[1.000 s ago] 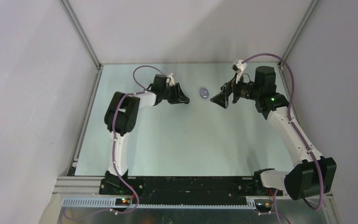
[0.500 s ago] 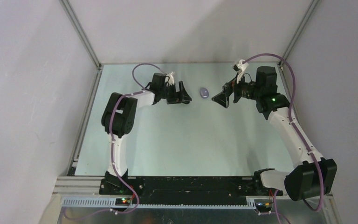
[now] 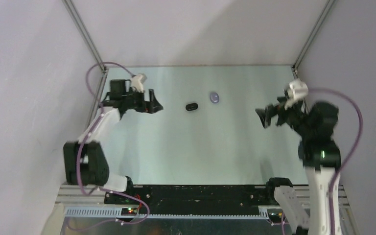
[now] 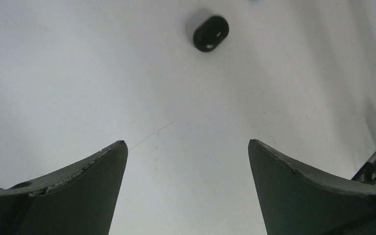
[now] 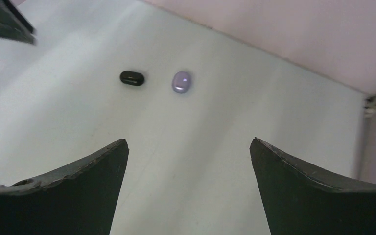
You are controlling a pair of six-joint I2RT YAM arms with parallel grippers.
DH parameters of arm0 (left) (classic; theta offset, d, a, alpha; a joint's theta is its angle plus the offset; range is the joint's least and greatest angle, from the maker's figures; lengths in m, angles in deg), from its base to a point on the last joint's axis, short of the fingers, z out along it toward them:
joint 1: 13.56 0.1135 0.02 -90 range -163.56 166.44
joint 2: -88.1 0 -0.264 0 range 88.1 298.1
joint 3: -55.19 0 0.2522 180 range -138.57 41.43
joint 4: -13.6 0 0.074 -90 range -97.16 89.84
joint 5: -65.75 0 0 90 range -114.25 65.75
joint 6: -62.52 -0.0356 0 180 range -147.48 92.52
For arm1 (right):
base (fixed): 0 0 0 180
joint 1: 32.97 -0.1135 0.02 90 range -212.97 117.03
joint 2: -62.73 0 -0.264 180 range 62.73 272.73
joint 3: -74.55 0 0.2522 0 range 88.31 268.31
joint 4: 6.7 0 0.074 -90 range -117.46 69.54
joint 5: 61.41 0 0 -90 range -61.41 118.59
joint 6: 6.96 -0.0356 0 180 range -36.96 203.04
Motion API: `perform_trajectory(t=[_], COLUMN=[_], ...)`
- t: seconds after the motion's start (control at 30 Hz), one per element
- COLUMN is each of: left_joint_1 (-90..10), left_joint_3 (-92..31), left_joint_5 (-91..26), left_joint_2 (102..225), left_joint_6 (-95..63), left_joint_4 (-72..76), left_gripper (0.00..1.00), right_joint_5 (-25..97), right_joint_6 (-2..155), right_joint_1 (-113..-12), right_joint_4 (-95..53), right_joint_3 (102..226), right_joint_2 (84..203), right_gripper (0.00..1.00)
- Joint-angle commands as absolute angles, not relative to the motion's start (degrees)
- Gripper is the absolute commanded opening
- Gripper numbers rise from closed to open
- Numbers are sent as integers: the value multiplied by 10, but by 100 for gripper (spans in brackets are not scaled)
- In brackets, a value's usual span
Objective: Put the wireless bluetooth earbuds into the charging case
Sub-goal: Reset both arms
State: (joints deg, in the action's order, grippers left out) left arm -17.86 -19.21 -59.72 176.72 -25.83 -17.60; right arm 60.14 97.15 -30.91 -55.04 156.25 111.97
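Top external view: two arms reach over a pale table inside a walled enclosure. The left gripper hangs over the far left part of the table, its jaws spread wide and holding nothing. The right gripper sits toward the right side, jaws likewise fully apart and empty.

Two small rounded items lie on the far middle of the table, between the two grippers. The black charging case, pill-shaped, is the nearer and lefter of the pair. The pale purple charging case, an oval, lies just beside it to the right and slightly farther back. They are close but not touching. Both look closed, and whether either holds earbuds cannot be told.

Left wrist view: the left gripper shows bare table between its fingers, with the black charging case well ahead, clear of both tips, a small light mark on its top face.

Right wrist view: the right gripper also frames bare table. The black charging case and pale purple charging case lie side by side well beyond its fingertips.
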Motion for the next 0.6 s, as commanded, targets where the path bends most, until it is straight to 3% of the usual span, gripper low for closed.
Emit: perform_trajectory(t=[0.0,0.3,0.57], left_joint_1=[-109,-69,-68], left_joint_3=[-183,-51,36], left_joint_5=[-649,-571,-599], left_joint_2=[1587,1152,1085], left_joint_6=[-350,-484,-546], left_joint_4=[-265,-350,-389], left_gripper=[99,99,99], right_joint_5=[510,532,424], right_joint_6=[957,884,887], right_joint_1=[-307,-306,-307], right_joint_4=[-536,-530,-490], right_joint_3=[1467,1433,1389], right_joint_2=[944,888,863], right_gripper=[99,99,99])
